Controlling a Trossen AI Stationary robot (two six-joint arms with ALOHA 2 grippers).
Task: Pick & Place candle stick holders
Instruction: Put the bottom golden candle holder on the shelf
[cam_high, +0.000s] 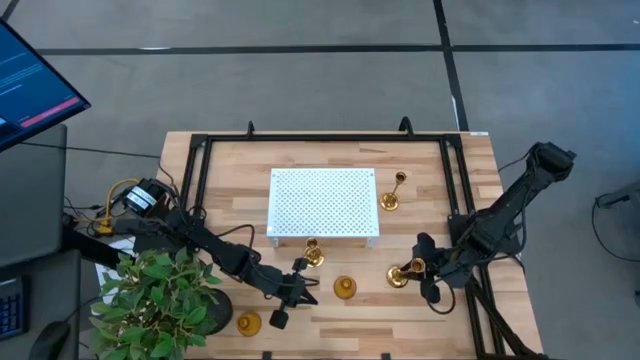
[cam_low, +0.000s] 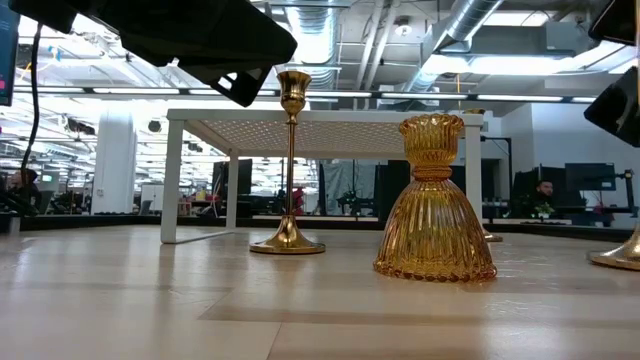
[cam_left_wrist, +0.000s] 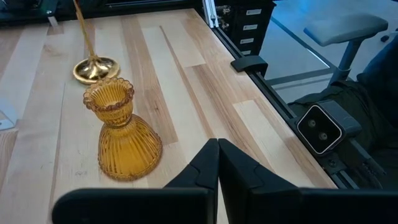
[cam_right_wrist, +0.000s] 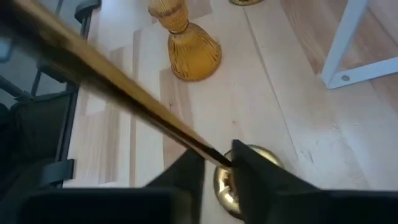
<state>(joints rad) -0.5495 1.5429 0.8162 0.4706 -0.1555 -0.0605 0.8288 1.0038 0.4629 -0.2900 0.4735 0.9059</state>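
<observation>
Hands: right hand clamped on a thin-stemmed brass holder; left hand together above the worktop.

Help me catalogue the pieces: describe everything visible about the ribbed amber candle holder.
The ribbed amber holder looks like translucent, honey-coloured glass: a flared, bell-shaped fluted base, a narrow waist and a scalloped cup on top. It stands upright on the wooden table, in front of the white perforated tray. Nothing touches it.
</observation>
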